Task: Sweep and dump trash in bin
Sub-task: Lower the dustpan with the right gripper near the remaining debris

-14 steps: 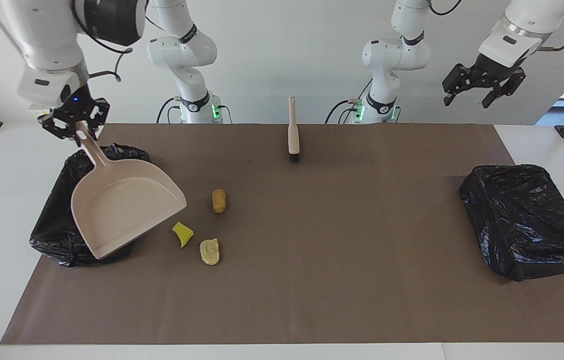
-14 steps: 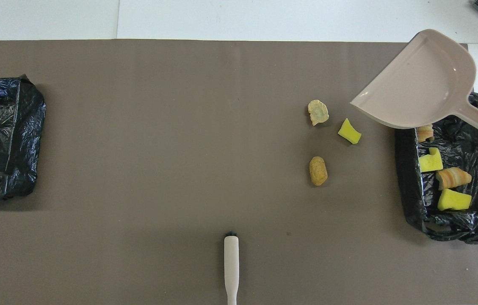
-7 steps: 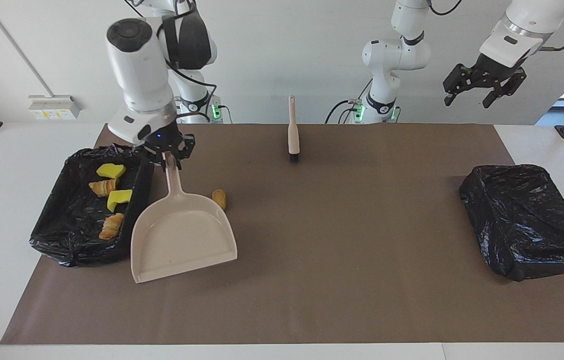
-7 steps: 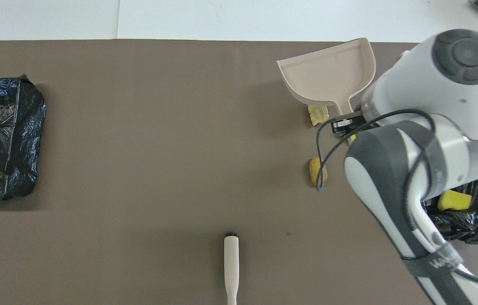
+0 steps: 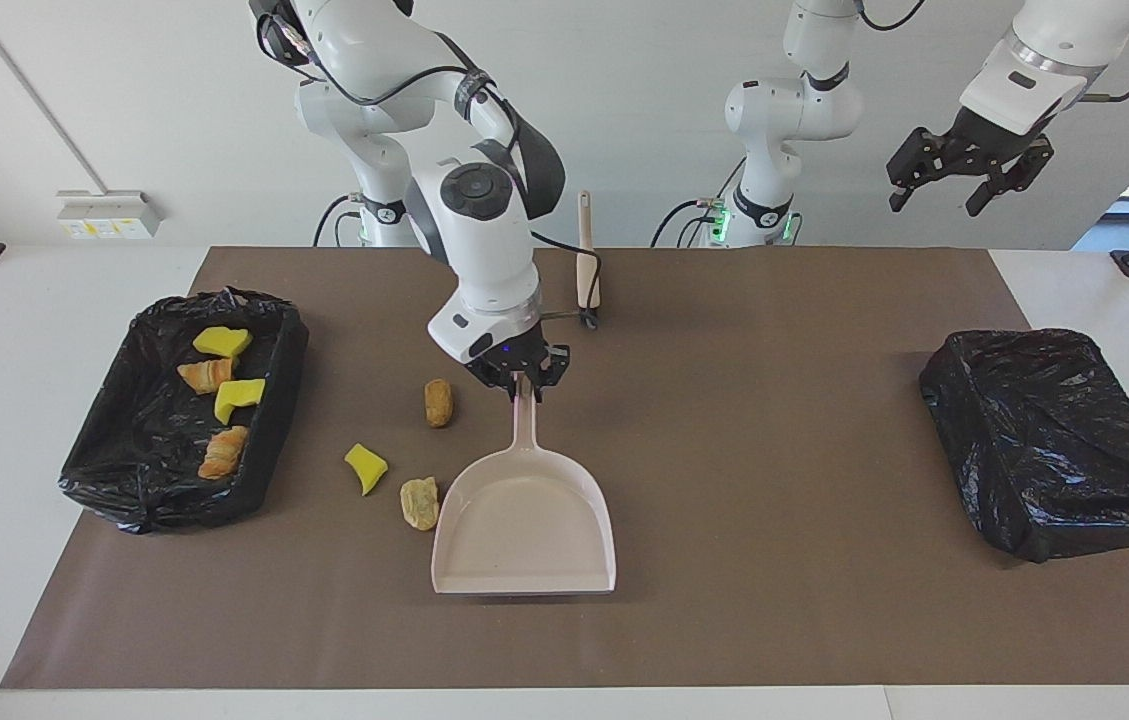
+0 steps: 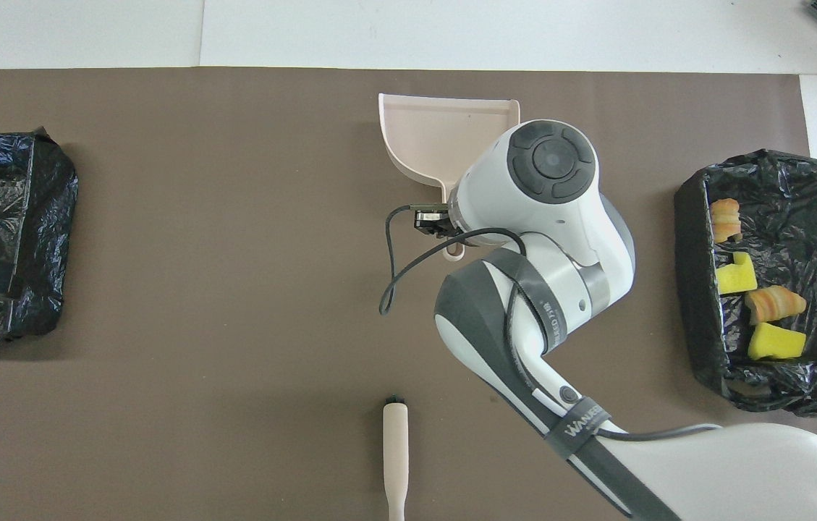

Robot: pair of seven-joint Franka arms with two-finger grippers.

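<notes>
On brown mat: yellow, tan trash (image 5: 365, 468) scraps.

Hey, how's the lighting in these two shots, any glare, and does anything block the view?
Facing view: even, soft light, with a faint shadow beside the dustpan and sheen on the empty bin's black liner. Overhead view: the right arm hides the loose scraps; the filled bin's liner glints.
</notes>
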